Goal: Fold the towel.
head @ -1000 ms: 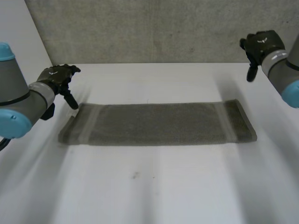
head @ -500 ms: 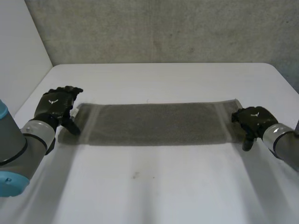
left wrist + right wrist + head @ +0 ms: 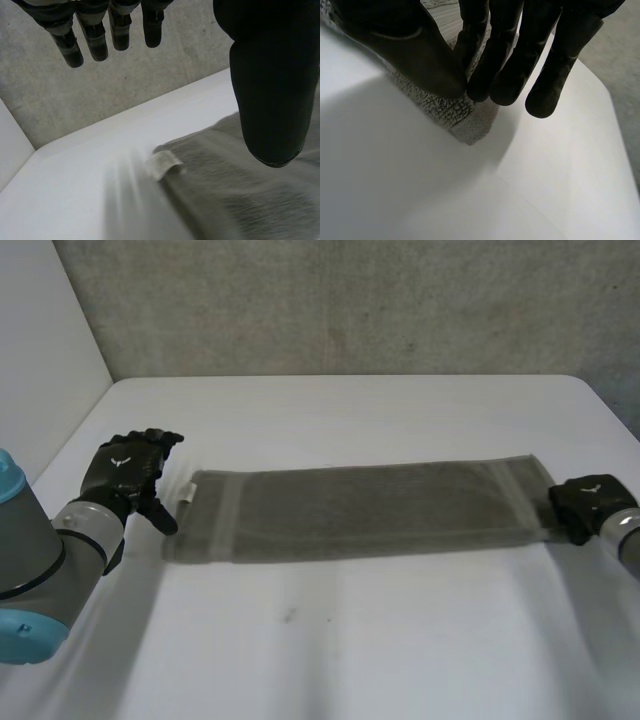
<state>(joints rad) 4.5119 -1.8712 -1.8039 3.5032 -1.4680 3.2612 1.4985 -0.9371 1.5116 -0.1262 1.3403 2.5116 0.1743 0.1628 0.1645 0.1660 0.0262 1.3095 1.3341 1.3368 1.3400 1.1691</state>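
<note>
Head view: towel (image 3: 370, 512) lies flat as one long grey strip across the white table (image 3: 350, 640), unfolded. My left hand (image 3: 128, 472) sits just off the towel's left end, near the far corner with the small white tag (image 3: 187, 490). Its fingers are spread and nothing is in them. My right hand (image 3: 588, 506) is right at the towel's right end, touching it; I can't read its grip from here.

Left wrist view: my fingers (image 3: 95, 40) hang straight and relaxed, well apart from the thumb (image 3: 270, 90), with a wide gap between them. They hold nothing and touch nothing. The towel's end (image 3: 235, 200) is below the thumb, with the tag (image 3: 165, 165) sticking out at its corner, on the table. Concrete wall (image 3: 100, 95) behind.

Right wrist view: my fingers (image 3: 485, 60) are closed against the thumb (image 3: 405, 45), tips meeting on the towel's edge (image 3: 445, 107) near a corner. The cloth is pinched between them, and the corner pokes out just past the fingertips over the table (image 3: 420, 190).
</note>
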